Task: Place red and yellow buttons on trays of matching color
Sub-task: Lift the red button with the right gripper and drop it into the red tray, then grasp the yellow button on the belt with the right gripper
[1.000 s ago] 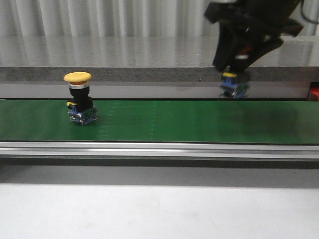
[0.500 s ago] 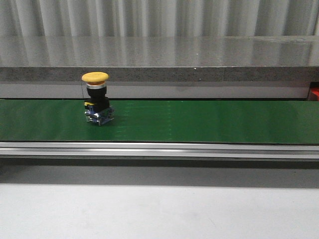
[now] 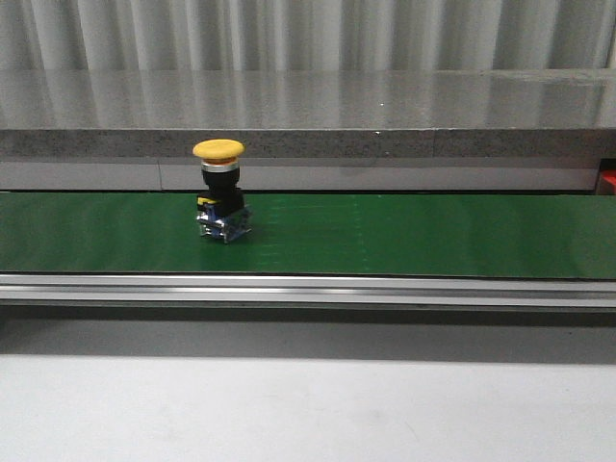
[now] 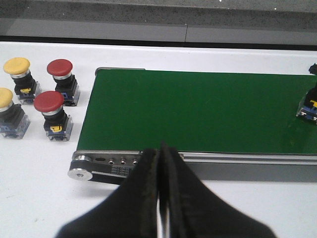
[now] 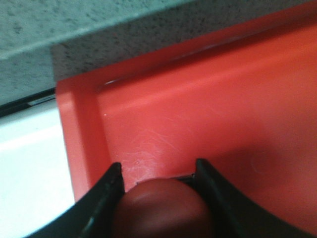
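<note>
Right end effector (image 5: 158,198) gripped a red button (image 5: 161,208) over the red tray (image 5: 223,109); left end effector (image 4: 161,163) was closed, empty, near the green belt (image 4: 198,109).

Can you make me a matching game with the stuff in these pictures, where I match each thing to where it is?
Things:
1. yellow button
2. red button
3. left gripper
4. two spare red buttons

Places or states:
A. held between fingers over the red tray
B. shut, holding nothing
C. standing upright on the green belt
D. on the white table beside the belt's end

Pairs: 1-C, 2-A, 3-B, 4-D
</note>
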